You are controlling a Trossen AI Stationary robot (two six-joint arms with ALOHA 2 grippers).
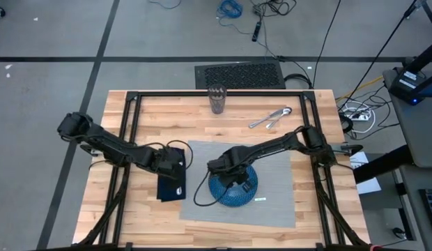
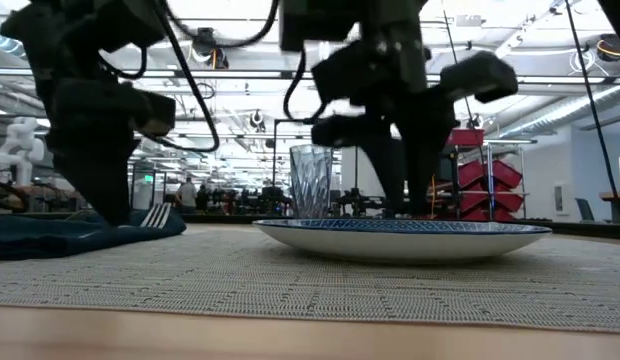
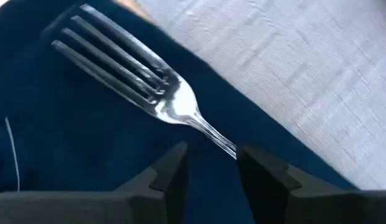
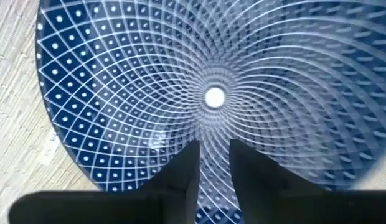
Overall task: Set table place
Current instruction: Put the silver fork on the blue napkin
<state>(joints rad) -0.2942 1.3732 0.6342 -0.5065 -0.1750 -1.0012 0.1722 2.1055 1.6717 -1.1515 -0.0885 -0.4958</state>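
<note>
- On the tabletop I have the mat lying flat in the middle, the plate near its centre, and the napkin just off the mat's left edge
- My left hand is low over the napkin; its fingers stand a little apart with the fork handle running under the tip of one of them, tines lying flat on the cloth. I cannot tell whether that fingertip is touching the handle or only above it
- My right hand hangs right over the plate's centre, fingers narrowly parted and holding nothing that I can see
- The glass stands at the far edge, well apart from the mat; two more pieces of cutlery lie beyond the mat's far-right corner
- Handling, as I judge it: the fork is stiff, light and slick, so I would pinch it across the handle near its middle and expect it to swivel if taken too near one end
- The plate looks glazed and breakable, with a shallow rim; the rim edge is the only place to take it, and gently
- The mat and napkin are soft and will drag or bunch if I slide anything across them
- The glass is fragile and ribbed; I would grip it low across the wall
</note>
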